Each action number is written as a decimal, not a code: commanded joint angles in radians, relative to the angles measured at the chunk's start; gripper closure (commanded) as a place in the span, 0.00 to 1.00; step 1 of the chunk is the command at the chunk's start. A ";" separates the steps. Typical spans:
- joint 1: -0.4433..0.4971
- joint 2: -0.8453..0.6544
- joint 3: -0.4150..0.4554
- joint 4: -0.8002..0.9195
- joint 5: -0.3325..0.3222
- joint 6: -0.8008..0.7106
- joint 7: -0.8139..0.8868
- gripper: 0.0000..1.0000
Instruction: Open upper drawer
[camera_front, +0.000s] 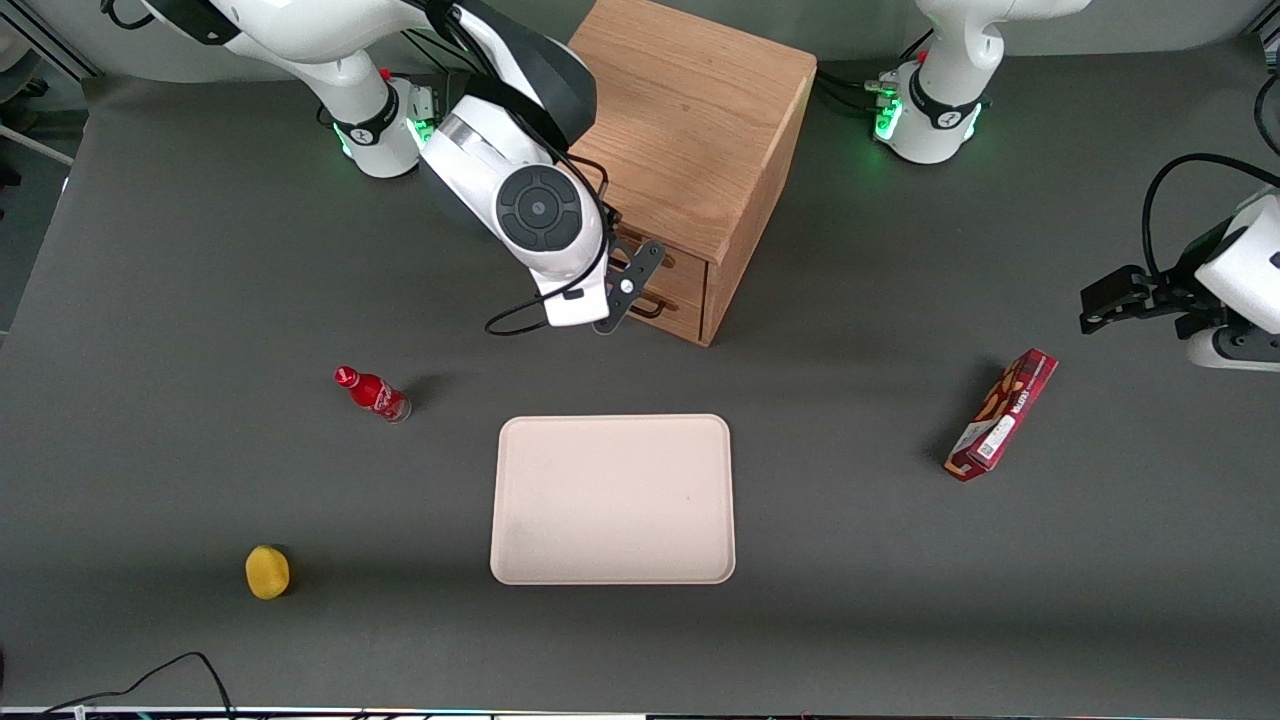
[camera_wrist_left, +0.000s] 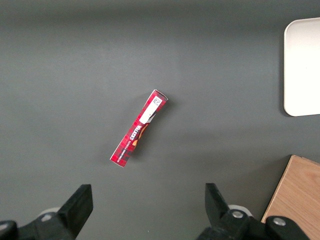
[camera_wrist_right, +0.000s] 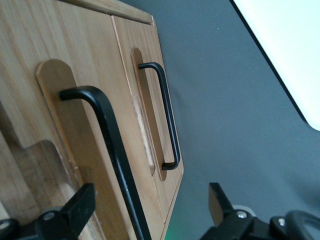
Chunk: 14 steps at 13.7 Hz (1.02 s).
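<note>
The oak cabinet (camera_front: 690, 130) stands at the back of the table. Its upper drawer (camera_front: 668, 262) (camera_wrist_right: 85, 50) carries a long black bar handle (camera_wrist_right: 107, 135). The lower drawer (camera_front: 682, 306) (camera_wrist_right: 145, 55) with its own black handle (camera_wrist_right: 167, 112) lies beneath, closer to the table top. My right gripper (camera_front: 628, 272) (camera_wrist_right: 150, 212) is right in front of the upper drawer. It is open, and the upper handle's bar passes between the two black fingers (camera_wrist_right: 80, 207) without either one touching it. In the front view the arm's wrist hides most of the drawer fronts.
A beige tray (camera_front: 612, 498) (camera_wrist_right: 285, 45) lies nearer the front camera than the cabinet. A red bottle (camera_front: 372, 393) and a yellow fruit (camera_front: 267, 571) sit toward the working arm's end. A red snack box (camera_front: 1002, 413) (camera_wrist_left: 139, 128) lies toward the parked arm's end.
</note>
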 joint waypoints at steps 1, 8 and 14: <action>-0.002 -0.013 0.003 -0.026 -0.033 0.039 -0.017 0.00; -0.006 -0.013 0.006 -0.028 -0.073 0.042 -0.053 0.00; -0.005 -0.013 0.006 -0.066 -0.074 0.078 -0.070 0.00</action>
